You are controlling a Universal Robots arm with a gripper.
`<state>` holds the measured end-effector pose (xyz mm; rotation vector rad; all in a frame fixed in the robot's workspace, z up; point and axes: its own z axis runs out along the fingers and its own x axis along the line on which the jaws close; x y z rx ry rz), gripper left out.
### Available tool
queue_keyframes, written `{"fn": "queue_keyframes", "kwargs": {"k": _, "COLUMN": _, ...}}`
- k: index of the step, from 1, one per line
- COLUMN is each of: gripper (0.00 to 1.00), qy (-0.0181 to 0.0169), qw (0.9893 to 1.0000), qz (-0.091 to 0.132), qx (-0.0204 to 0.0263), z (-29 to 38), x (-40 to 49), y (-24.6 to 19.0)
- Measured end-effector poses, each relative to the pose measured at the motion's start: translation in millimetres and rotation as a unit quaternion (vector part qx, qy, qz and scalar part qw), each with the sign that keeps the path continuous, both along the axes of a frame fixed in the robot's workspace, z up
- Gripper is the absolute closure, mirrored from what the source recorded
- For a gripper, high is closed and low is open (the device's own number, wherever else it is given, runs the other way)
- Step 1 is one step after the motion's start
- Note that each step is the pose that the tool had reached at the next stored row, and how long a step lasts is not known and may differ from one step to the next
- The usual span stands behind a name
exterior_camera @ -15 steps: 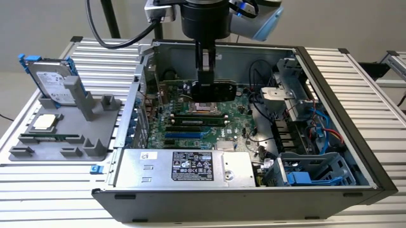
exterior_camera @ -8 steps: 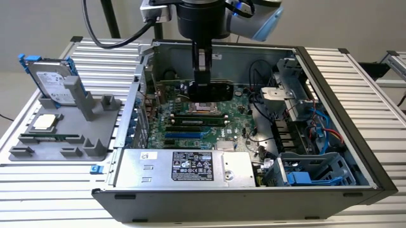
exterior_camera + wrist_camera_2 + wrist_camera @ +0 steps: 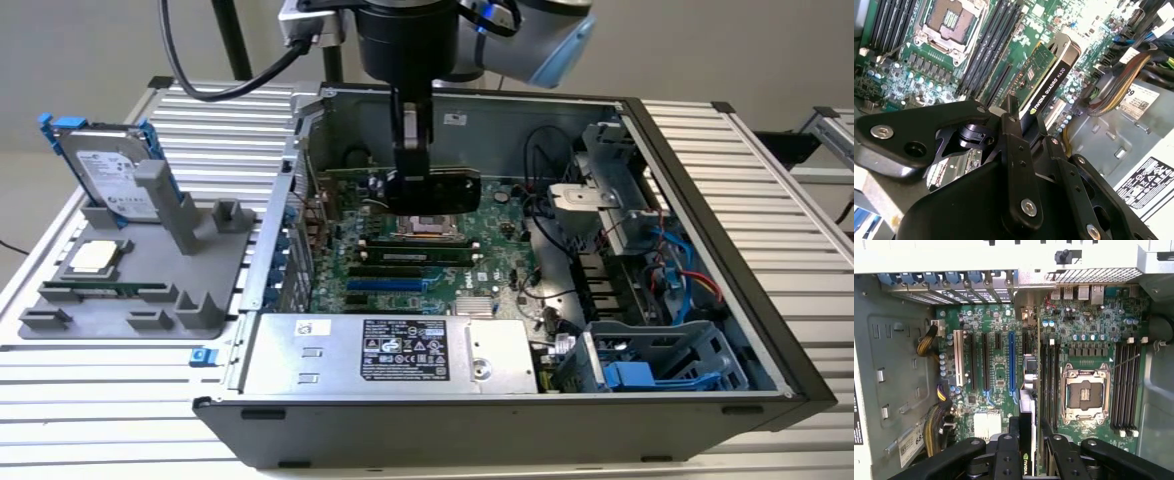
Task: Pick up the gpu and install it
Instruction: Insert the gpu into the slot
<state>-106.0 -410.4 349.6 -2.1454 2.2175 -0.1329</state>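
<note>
Gpu, a flat card with a green circuit board on one face and a black cooler shroud on the other, hung edge-down above the green motherboard inside the open black computer case, the black pincer clamped on its upper edge. In the exterior view the card hovered over the square silver processor socket, apart from the board. The likely trouble was misalignment: if the card's edge came down askew or over the wrong row, it could strike the memory slots or the socket rather than seat. The first wrist view laid out the long blue expansion slot and the rear bracket openings, which the exterior view showed from farther off. The exterior view alone showed the grey fixture and silver hard drive with blue rails on the slatted desk.
</note>
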Motion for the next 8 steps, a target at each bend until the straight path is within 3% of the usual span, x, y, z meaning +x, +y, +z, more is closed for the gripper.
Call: {"fn": "queue_keyframes", "kwargs": {"k": 8, "gripper": 1.00, "qy": -0.0003, "qw": 1.0000, "qz": 0.000, "qx": 0.0000, "z": -0.1, "x": -1.9, "y": 0.0}}
